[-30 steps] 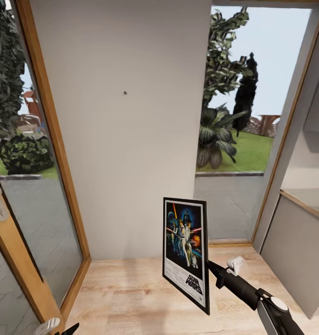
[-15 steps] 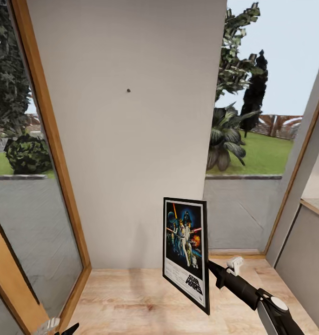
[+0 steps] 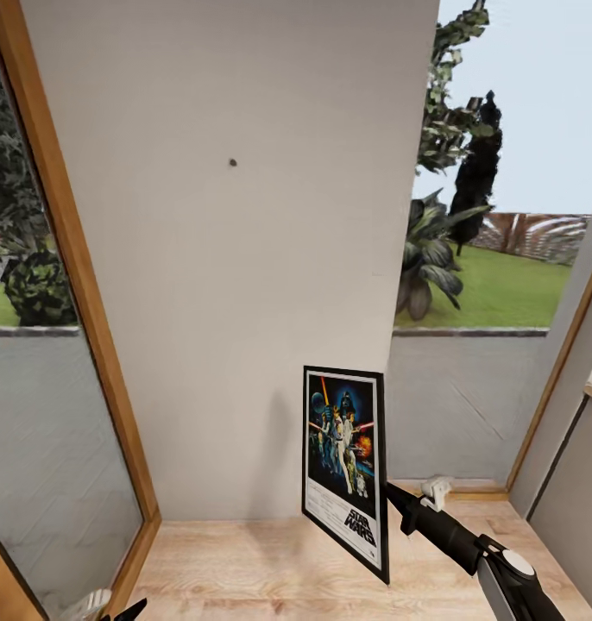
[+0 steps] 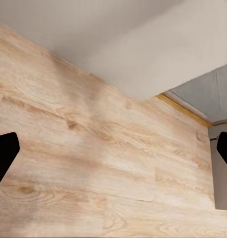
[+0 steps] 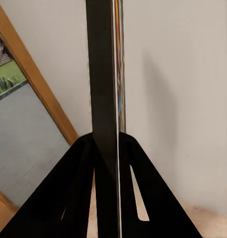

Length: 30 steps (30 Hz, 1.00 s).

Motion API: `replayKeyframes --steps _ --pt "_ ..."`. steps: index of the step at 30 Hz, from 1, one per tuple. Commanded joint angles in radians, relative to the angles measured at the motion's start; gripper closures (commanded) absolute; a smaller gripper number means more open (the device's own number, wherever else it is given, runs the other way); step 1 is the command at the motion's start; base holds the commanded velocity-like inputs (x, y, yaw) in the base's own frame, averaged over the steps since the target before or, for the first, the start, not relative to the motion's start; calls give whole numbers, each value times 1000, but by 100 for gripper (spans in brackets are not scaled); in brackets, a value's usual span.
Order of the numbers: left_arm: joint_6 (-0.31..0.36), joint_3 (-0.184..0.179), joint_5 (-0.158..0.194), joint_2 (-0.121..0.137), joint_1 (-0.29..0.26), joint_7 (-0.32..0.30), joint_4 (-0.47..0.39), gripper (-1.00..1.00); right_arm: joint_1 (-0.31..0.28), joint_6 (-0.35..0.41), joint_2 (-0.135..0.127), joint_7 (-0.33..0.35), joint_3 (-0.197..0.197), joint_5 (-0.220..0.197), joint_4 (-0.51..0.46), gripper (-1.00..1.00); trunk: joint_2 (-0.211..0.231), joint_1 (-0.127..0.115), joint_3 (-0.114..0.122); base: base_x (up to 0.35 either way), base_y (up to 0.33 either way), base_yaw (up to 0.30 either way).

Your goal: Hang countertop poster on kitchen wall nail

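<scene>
Reading "STAR WARS": gripped poster

Upright poster well below wall nail

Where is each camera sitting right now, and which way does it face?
Head view: on the head, facing the pale wall with the nail, above the poster; the right arm shows.
Left wrist view: on the left arm, facing the wood floor; the open left hand frames it.
Right wrist view: on the right arm, facing the wall; the right hand clamps the poster's edge.
Shared: wall in all three; poster in head and right wrist views.
</scene>
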Motion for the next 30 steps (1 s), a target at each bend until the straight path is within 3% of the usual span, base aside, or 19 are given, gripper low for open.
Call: replayKeyframes --steps 1,13,30 --pt "-9 -8 4 0 0 -1 1 -100 -1 -1 0 5 -1 -5 1 100 -1 1 0 185 0 0" --pt "-9 -8 4 0 0 -1 0 -100 -1 -1 0 5 -1 -5 1 100 -1 1 0 162 109 0" --pt "-9 -8 4 0 0 -1 0 -100 -1 -1 0 5 -1 -5 1 100 -1 1 0 59 64 0"
